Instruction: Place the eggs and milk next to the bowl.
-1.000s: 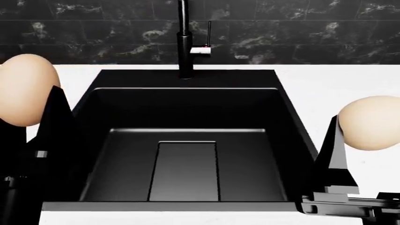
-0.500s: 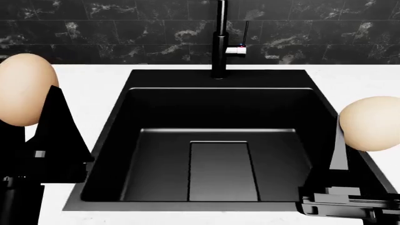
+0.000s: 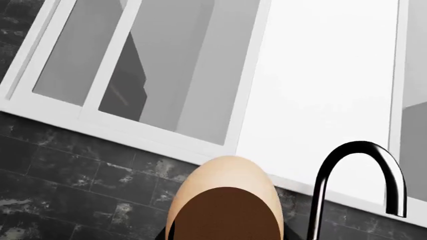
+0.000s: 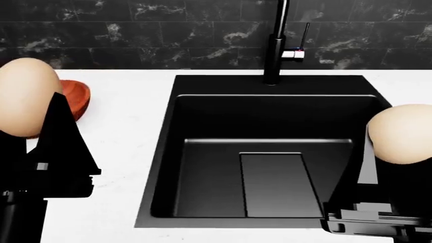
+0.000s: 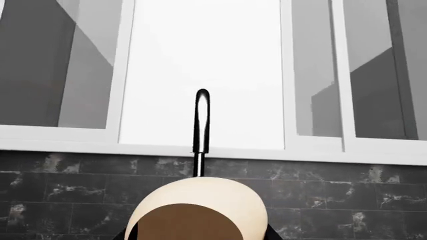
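A pale tan egg [image 4: 24, 96] is held up at the far left of the head view, with my left gripper [image 4: 34, 132] shut on it. The same egg [image 3: 227, 172] fills the near edge of the left wrist view. A second egg [image 4: 401, 134] sits at the right, with my right gripper [image 4: 391, 162] shut on it. The right wrist view shows this egg [image 5: 200, 192] close up. The reddish-brown bowl [image 4: 76, 98] rests on the counter at the left, mostly hidden behind the left egg and finger. The milk is out of view.
A black sink [image 4: 270, 85] is sunk into the white counter [image 4: 125, 152] between the arms. A black faucet [image 4: 276, 40] stands at its back rim. A dark marble backsplash [image 4: 169, 30] runs behind, with a window [image 5: 207, 65] above it.
The head view has swung left: sink and faucet slid to the right in the picture and the bowl has come into sight at the left. Both grippers still hold their eggs.
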You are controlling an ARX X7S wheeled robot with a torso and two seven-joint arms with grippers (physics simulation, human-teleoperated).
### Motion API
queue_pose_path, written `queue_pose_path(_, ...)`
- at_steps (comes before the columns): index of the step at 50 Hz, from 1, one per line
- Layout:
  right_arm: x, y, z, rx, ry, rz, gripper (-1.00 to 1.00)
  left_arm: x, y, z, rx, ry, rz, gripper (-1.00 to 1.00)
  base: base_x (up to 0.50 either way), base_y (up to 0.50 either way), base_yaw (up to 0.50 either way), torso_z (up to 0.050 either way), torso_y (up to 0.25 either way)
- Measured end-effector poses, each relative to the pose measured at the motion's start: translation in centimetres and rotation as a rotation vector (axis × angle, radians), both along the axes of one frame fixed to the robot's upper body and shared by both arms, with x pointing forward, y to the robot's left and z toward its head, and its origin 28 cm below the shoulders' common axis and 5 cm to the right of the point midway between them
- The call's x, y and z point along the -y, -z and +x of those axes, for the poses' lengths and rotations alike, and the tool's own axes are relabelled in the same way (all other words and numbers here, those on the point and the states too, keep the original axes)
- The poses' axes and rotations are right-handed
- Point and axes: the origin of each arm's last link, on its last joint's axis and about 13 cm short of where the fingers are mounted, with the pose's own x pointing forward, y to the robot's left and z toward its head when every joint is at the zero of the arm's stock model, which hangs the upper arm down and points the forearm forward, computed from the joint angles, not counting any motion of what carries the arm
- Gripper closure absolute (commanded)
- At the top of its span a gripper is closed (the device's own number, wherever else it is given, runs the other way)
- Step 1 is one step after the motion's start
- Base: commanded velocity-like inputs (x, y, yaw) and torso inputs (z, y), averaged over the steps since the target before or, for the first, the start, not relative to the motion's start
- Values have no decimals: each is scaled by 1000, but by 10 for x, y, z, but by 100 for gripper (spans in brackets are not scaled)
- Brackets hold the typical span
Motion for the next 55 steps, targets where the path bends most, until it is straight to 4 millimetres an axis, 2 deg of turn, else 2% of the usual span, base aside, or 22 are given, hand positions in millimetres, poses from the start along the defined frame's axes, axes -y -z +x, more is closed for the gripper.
queue_pose_path(55,0,1,0,-1,-3,2,100,0,0,0,0,-3,-2,100,-1,346,0,0,0)
